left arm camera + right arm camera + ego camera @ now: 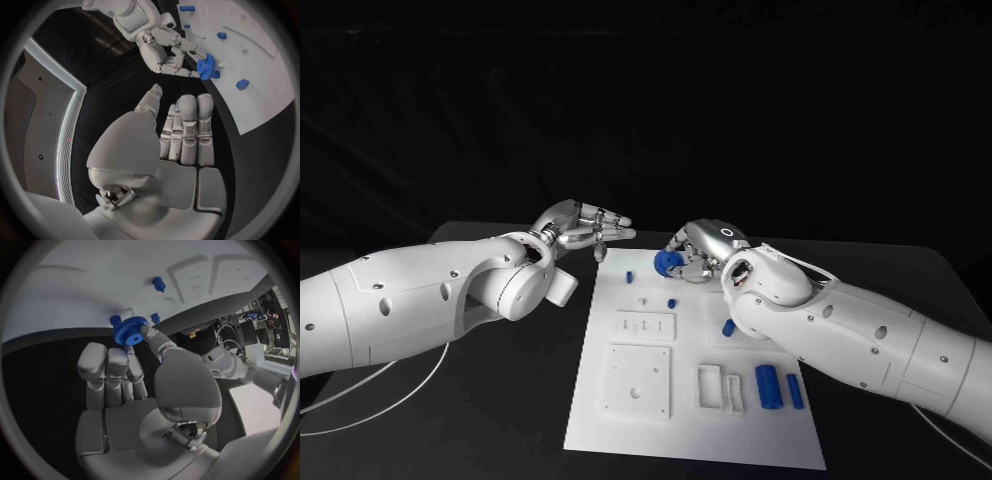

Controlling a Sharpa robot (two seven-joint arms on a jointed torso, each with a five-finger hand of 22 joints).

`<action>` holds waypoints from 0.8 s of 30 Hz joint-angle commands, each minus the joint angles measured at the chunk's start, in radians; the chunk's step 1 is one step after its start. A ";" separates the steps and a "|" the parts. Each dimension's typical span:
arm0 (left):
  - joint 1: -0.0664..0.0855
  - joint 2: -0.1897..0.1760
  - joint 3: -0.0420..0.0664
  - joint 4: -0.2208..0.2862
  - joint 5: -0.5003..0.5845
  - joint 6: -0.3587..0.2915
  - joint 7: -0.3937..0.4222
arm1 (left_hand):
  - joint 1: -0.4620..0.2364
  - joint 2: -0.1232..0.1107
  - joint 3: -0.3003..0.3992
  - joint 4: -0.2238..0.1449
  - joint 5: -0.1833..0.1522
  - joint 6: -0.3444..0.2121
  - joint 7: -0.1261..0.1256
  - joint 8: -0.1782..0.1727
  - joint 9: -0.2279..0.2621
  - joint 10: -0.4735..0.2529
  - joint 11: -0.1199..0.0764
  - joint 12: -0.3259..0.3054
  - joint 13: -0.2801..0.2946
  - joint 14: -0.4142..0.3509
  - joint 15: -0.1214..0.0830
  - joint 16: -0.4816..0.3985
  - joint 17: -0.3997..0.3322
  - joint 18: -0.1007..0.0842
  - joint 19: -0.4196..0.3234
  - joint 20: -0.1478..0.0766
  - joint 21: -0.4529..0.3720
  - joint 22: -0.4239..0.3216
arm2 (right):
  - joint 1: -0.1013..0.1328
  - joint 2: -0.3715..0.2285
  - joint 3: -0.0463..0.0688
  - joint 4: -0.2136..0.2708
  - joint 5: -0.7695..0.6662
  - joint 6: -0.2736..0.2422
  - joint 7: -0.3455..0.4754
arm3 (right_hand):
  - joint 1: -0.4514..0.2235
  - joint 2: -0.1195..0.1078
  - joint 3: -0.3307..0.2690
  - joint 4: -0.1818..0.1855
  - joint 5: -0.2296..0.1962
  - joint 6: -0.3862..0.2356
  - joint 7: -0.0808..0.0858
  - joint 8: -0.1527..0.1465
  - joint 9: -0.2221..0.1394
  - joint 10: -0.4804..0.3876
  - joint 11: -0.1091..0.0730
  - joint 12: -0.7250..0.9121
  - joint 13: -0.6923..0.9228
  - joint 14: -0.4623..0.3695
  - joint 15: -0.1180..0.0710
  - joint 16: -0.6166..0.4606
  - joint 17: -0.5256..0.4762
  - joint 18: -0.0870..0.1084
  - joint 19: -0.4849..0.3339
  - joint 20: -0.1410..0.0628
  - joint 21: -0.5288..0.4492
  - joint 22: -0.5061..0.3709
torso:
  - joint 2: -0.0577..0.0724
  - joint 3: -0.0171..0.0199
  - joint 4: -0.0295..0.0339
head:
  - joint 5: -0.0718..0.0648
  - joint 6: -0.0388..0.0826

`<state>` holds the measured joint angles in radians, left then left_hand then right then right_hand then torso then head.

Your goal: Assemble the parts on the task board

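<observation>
Gear (669,262) | held by right hand (704,243) | left hand (586,222) empty

No readable text, label, brand, number or sign appears anywhere: the white task board (689,420), the blue parts and both robot arms carry no legible markings in any view.

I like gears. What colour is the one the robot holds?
Blue gear, clearest in the right wrist view.

Blue gear (669,262) — half behind fingers (692,262)
</observation>
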<state>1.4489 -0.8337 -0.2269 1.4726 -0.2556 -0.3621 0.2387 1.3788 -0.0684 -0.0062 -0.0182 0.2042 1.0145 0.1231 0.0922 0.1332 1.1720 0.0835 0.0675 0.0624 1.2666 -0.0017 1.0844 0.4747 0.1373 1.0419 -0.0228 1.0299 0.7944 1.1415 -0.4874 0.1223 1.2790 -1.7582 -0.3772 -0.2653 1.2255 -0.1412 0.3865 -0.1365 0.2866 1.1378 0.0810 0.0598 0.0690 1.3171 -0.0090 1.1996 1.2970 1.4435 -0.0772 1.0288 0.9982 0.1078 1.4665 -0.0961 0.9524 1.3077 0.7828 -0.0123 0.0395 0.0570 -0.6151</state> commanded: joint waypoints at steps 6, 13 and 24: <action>0.003 0.007 0.001 -0.001 -0.003 0.013 0.010 | 0.009 0.000 -0.001 0.007 -0.003 0.000 0.005 0.002 0.001 0.009 0.000 -0.002 0.000 0.007 -0.003 0.005 -0.001 0.009 0.005 -0.001 -0.002 0.002 | -0.003 0.018 -0.008 -0.012 -0.036 0.041 -0.008 | 0.000 -0.006 -0.004 0.003 0.007 0.003 0.001 0.003 0.002 0.002 -0.006 -0.003 -0.001 0.002 -0.007 -0.006 -0.001 0.006 0.061 -0.007 -0.006 0.006 | 0.000 -0.0002 0.0014 | -0.002 -0.014; 0.003 0.008 0.001 -0.003 -0.003 0.013 0.008 | 0.010 0.001 -0.001 0.007 -0.002 -0.001 0.005 0.002 0.001 0.009 0.000 -0.002 0.000 0.007 -0.003 0.005 -0.001 0.009 0.005 -0.001 -0.003 0.002 | -0.005 0.023 -0.016 -0.017 -0.040 0.056 -0.008 | -0.001 -0.006 -0.007 0.005 0.004 0.002 0.001 0.003 0.002 0.001 -0.006 -0.004 -0.001 0.002 -0.007 -0.007 -0.002 0.006 0.060 -0.006 -0.008 0.005 | -0.001 -0.0002 -0.0009 | 0.006 -0.015; 0.003 0.011 0.001 -0.005 -0.003 0.009 0.007 | 0.010 0.001 -0.002 0.007 -0.003 -0.009 0.007 0.001 0.000 0.007 0.001 -0.002 -0.001 0.009 -0.003 0.006 -0.002 0.009 0.006 -0.001 -0.003 0.003 | -0.006 0.031 -0.024 -0.030 -0.047 0.078 -0.010 | -0.001 -0.007 -0.014 0.006 -0.005 -0.001 0.002 0.003 0.002 0.000 -0.005 -0.006 -0.002 0.002 -0.006 -0.009 -0.003 0.006 0.060 -0.006 -0.009 0.005 | -0.001 0.0006 -0.0016 | 0.011 -0.015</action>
<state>1.4489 -0.8254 -0.2267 1.4669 -0.2562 -0.3619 0.2373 1.3789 -0.0684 -0.0089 -0.0156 0.2042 1.0092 0.1284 0.0922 0.1330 1.1721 0.0835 0.0675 0.0624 1.2702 -0.0053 1.0843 0.4749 0.1319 1.0419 -0.0228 1.0299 0.7968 1.1366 -0.4593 0.0992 1.2508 -1.7871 -0.3259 -0.2710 1.2254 -0.1414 0.3804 -0.1309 0.2855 1.1375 0.0814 0.0555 0.0694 1.3172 -0.0089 1.1996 1.2958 1.4436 -0.0771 1.0252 0.9967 0.1072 1.4665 -0.0960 0.9481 1.3075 0.7817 -0.0120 0.0382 0.0675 -0.6296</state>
